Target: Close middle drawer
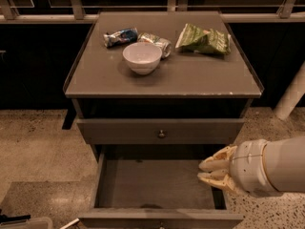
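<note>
The middle drawer (152, 182) is pulled far out, and its plain grey inside is bare. Its front panel (159, 219) lies at the bottom edge of the view. My gripper (200, 171) is over the drawer's right side, just inside its right wall, with its cream fingers (217, 165) pointing left. The fingers are still closing on nothing. The slim drawer (161, 130) above, with a small round knob (162, 134), stands nearly closed. The lowest drawer is hidden under the open one.
On the cabinet top (209, 80) stand a white bowl (142, 57), two crushed cans (121, 36) (157, 42) and a green snack bag (204, 40). A railing and dark windows run behind. Speckled floor (38, 147) lies on both sides. A white post (291, 99) stands at the right.
</note>
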Robot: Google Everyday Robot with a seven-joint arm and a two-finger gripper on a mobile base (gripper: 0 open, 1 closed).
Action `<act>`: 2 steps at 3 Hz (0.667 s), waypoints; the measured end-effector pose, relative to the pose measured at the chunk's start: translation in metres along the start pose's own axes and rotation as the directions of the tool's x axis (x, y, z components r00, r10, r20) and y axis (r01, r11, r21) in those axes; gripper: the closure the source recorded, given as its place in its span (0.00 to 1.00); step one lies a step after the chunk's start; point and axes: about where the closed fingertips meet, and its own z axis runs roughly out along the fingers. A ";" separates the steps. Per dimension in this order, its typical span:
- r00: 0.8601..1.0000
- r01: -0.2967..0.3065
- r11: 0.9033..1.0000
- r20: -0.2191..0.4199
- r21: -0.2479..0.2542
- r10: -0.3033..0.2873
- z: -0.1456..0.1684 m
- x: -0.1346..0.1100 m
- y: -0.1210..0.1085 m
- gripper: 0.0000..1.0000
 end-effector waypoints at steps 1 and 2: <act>1.000 0.000 1.000 0.000 0.000 0.000 0.000 0.000 0.000 0.89; 0.999 -0.040 0.999 0.001 0.034 0.040 0.012 0.010 0.009 1.00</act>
